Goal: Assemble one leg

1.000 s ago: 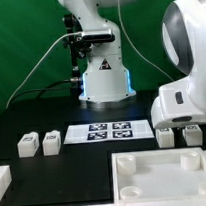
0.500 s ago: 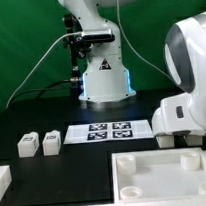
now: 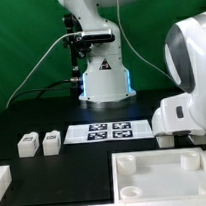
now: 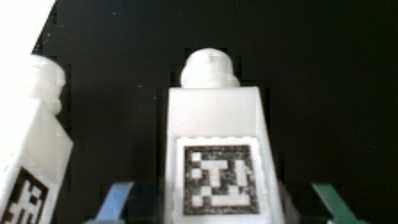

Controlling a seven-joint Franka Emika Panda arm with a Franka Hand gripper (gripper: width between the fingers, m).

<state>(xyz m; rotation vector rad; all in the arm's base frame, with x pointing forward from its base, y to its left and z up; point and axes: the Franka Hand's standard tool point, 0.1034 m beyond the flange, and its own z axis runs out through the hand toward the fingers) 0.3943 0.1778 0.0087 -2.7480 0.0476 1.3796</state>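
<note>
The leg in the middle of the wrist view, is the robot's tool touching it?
Touching. The wrist view shows the tool closed on the leg, with a finger on each side.

The leg (image 4: 217,110) looks like smooth matt white plastic; the table (image 3: 86,167) is matt black.

- A white leg (image 4: 217,120) (with a black-and-white tag (image 4: 221,178)) lies on the black tabletop (image 4: 329,70).
- The gripper (image 4: 221,203) has one finger on each side, touching it.
- A second leg (image 4: 32,140) lies just beside it.
</note>
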